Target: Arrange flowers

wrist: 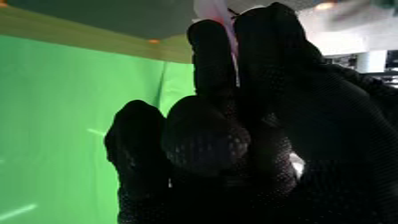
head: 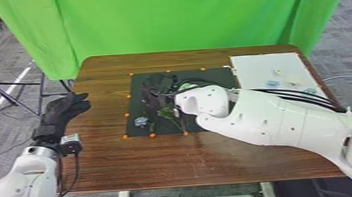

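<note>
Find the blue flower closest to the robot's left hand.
It's the blue flower near the left edge of the dark mat; the bluish others lie farther right, on the white sheet.

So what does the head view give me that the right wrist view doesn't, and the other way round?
Head view: the left hand, mostly closed at the table's left edge, and a pale blue flower on the dark mat.
Right wrist view: a pinkish, translucent piece between the fingers of the right hand.
Both: the right hand, the green curtain and part of the table.
</note>
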You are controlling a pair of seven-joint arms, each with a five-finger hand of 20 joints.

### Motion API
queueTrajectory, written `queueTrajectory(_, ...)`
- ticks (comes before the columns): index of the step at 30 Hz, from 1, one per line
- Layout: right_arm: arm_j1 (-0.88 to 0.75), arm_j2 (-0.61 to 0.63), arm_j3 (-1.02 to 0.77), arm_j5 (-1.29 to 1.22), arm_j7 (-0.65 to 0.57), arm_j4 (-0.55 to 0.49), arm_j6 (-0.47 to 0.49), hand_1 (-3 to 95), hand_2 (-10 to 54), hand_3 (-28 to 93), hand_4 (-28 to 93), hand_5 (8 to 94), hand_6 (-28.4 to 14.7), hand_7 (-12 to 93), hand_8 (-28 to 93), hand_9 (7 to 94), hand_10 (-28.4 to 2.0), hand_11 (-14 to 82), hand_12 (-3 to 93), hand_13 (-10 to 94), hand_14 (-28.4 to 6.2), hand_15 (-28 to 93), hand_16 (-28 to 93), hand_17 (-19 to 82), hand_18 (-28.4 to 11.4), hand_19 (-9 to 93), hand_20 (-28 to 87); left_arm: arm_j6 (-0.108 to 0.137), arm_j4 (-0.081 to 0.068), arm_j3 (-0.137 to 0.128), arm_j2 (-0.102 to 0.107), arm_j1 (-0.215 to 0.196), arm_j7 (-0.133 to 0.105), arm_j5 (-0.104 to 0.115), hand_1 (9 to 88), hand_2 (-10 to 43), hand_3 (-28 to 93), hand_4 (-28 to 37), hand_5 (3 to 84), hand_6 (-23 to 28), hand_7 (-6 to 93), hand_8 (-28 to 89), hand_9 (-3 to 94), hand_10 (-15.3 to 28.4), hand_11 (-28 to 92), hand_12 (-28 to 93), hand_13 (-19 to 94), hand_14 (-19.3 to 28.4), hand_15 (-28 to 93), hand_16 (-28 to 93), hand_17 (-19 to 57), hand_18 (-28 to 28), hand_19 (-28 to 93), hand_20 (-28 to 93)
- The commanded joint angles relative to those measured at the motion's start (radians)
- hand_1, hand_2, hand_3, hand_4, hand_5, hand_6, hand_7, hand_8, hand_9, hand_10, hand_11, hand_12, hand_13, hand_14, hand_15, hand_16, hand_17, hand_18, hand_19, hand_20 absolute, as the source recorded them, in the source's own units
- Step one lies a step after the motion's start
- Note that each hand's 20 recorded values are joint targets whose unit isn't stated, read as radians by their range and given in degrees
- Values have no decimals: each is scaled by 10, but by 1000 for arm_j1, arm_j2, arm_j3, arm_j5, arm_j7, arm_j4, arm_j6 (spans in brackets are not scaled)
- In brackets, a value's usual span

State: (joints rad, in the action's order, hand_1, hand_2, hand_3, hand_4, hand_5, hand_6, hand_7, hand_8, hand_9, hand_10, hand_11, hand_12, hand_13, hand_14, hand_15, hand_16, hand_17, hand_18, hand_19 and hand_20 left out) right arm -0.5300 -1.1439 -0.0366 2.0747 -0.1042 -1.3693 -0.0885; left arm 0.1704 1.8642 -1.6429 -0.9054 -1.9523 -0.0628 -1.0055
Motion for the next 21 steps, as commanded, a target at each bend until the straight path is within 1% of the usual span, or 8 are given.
queueTrajectory(1,0,4,-20,26,-19,-10,70,556,-95,600,-163,738,48,228,45,737,-90,77,336,823,-12,695,314,572,-115,932,620,-8,3,-9,-9,-8,8,-4,267,188,599,-283,497,64,145,-77,504,171,225,80,396,199,220,-50,46,145,252,137)
queueTrajectory(8,18,25,-43,1,-42,-43,108,539,-95,603,-159,725,63,231,31,694,-103,117,266,813,-14,693,310,563,-117,932,609,-9,5,-10,-8,-12,10,-7,273,186,601,-283,500,56,149,-78,505,171,227,80,396,200,220,-50,45,145,252,137)
queueTrajectory(9,19,33,-55,-9,-51,-56,123,538,-95,602,-160,724,64,229,30,691,-105,119,260,812,-14,692,310,563,-116,932,608,-12,4,-10,-9,-11,13,-10,274,185,601,-283,502,54,150,-78,505,171,227,80,396,200,220,-50,45,145,252,137)
queueTrajectory(10,26,40,-65,-23,-55,-69,141,537,-95,603,-164,723,67,223,30,683,-108,129,232,812,-14,688,309,560,-116,932,601,-8,8,-13,-8,-17,13,-10,275,185,601,-283,503,51,151,-79,505,170,227,80,396,200,220,-50,44,145,252,137)
queueTrajectory(15,50,97,-130,-60,-70,-144,211,531,-95,596,-156,724,71,208,22,663,-116,117,216,814,-11,670,306,554,-115,932,587,-9,11,-16,-6,-23,20,-15,281,182,600,-281,512,36,158,-82,506,169,229,81,396,199,220,-50,44,145,251,137)
queueTrajectory(17,46,128,-183,-67,-70,-186,263,528,-95,593,-157,725,72,203,23,653,-118,109,213,814,-10,662,306,552,-116,932,579,-11,16,-23,-9,-34,21,-16,286,181,598,-280,517,28,159,-83,506,169,229,81,396,199,220,-51,45,145,250,137)
queueTrajectory(19,37,182,-247,-66,-71,-242,306,518,-95,591,-155,720,70,191,25,635,-121,99,213,805,-14,645,308,538,-120,929,556,-15,14,-22,-11,-31,23,-17,289,180,595,-278,522,25,161,-84,507,168,229,81,396,199,220,-50,45,144,249,136)
queueTrajectory(21,2,263,-327,-67,-64,-302,286,494,-95,591,-152,699,65,175,33,606,-125,91,216,792,-19,622,308,517,-123,914,535,-20,12,-18,-11,-27,23,-18,289,180,595,-276,523,24,161,-86,508,167,229,81,395,199,220,-50,46,143,247,136)
